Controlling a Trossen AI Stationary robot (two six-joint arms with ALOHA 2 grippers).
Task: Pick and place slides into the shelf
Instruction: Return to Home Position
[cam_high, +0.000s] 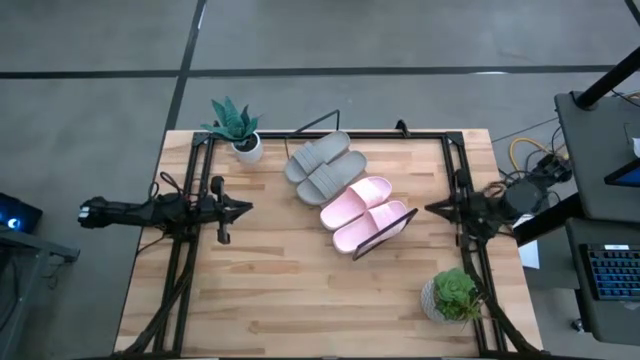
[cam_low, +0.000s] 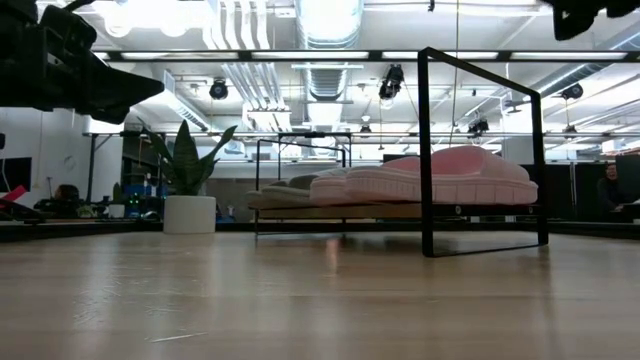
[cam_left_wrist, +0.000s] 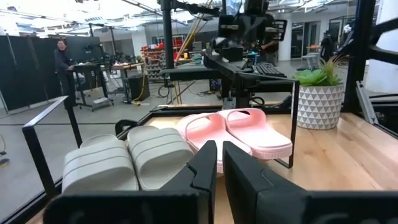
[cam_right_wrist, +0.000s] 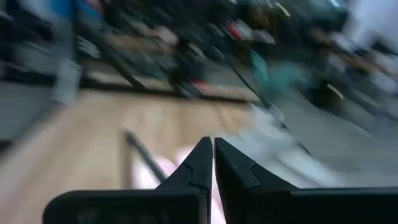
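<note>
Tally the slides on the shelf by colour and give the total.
Grey slides: 2
Pink slides: 2
Total: 4

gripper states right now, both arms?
Left gripper: closed, empty, at the left side of the table.
Right gripper: closed, empty, at the right side.

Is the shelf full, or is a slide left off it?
Full: two grey slides and two pink slides lie side by side on the shelf; none elsewhere.
</note>
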